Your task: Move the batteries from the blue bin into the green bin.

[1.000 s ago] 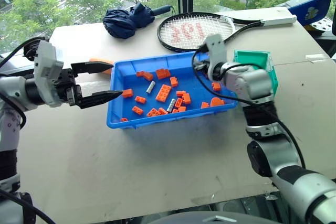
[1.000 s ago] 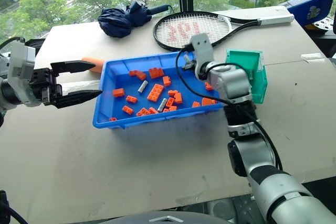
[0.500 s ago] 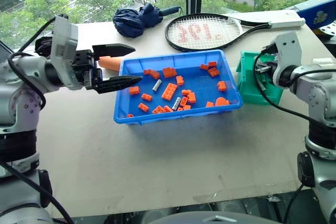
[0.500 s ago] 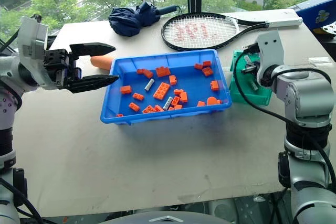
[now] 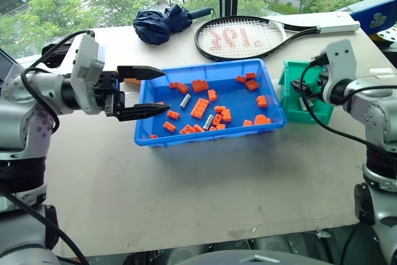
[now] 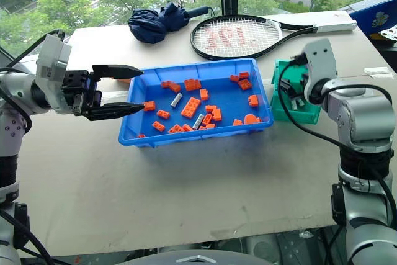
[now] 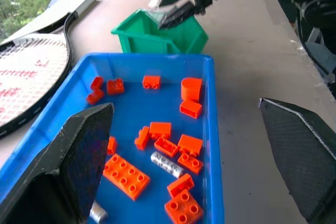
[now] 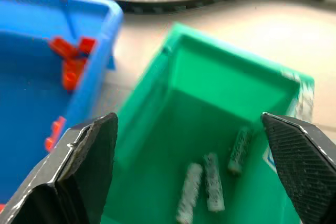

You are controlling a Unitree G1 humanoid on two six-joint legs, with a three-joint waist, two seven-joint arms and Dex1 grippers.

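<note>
While right end effector [image 8: 184, 171] gapes empty, three batteries [image 8: 210, 184] lie below in green bin [image 8: 210, 103].

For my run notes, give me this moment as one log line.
right gripper: open over green bin | three batteries inside | two batteries left in blue bin | left gripper: open at bin's edge

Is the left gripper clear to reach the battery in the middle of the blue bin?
Probably yes. The left gripper, jaws open, sits at the blue bin's left rim, and the battery lies uncovered among orange bricks, nothing above it.
</note>
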